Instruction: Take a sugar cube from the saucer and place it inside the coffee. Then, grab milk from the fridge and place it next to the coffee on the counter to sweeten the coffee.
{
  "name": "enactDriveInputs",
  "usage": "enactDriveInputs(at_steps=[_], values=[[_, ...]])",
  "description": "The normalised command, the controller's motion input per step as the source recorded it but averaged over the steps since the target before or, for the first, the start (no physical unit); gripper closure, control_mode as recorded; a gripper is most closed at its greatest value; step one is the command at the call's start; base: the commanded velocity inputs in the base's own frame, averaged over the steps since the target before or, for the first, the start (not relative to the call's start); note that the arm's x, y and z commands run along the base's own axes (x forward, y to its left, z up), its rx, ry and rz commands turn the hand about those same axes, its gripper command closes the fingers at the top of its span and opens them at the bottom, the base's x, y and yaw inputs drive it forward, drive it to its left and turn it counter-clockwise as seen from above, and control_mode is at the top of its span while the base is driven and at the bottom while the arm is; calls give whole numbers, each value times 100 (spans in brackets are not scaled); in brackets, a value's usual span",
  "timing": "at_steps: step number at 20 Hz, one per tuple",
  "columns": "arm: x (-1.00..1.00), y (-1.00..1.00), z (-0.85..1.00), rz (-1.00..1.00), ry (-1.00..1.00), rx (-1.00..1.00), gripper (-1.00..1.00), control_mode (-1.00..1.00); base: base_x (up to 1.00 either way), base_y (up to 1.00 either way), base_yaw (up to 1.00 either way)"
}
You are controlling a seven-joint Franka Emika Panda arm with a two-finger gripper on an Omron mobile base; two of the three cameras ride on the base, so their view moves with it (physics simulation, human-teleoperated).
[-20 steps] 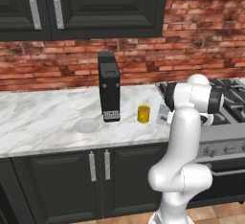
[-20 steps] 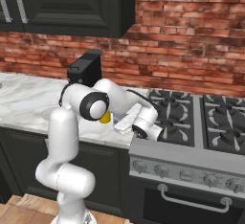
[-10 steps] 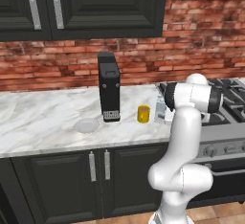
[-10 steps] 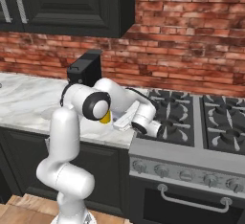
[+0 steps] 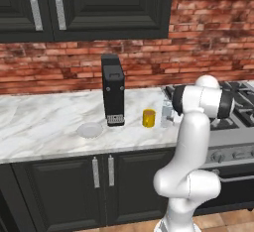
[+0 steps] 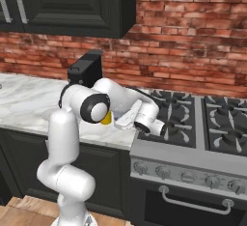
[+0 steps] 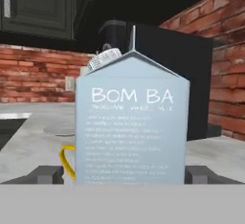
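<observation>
The milk point(image 7: 131, 122) stands upright in front of me on the bench point(image 5: 44, 122), its long axis vertical, its gabled top pointing straight up and its printed face turned square toward my hand. It is a pale blue-grey carton with flat smooth panels, a sharp roof ridge and a ribbed round cap on the left slope. My fingers point(image 7: 50, 174) are spread apart, one dark blunt tip on each side of the carton's base with a gap showing, so I am not clamping it. Just beside the milk, partly hidden behind its lower left corner, is the coffee point(image 5: 148, 118), a short yellow-orange cylinder of which I see the curved handle. Behind both rises the coffee machine point(image 5: 113, 96), a tall matte black box. Further left along the bench lies the saucer point(image 5: 90, 130), shallow, round and white. The bench is white marble with grey veins, over dark cabinets point(image 5: 59, 186). A rough red brick wall point(image 5: 208, 37) backs everything.
</observation>
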Motion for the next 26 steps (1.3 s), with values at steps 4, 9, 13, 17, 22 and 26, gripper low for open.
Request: enactDriveInputs(at_steps=[4, 9, 13, 17, 22, 26], values=[[-10, -22, 39, 0, -3, 0, -100, -100, 0, 0, 0], [-38, -35, 63, 0, -14, 1, -100, -100, 0, 0, 0], [-60, -10, 100, -3, -14, 1, -100, -100, 0, 0, 0], [-78, 0, 100, -10, -13, 0, -100, -100, 0, 0, 0], [-77, 0, 100, -11, -16, 0, -100, -100, 0, 0, 0], [-90, 0, 100, -11, -35, -5, -100, -100, 0, 0, 0]])
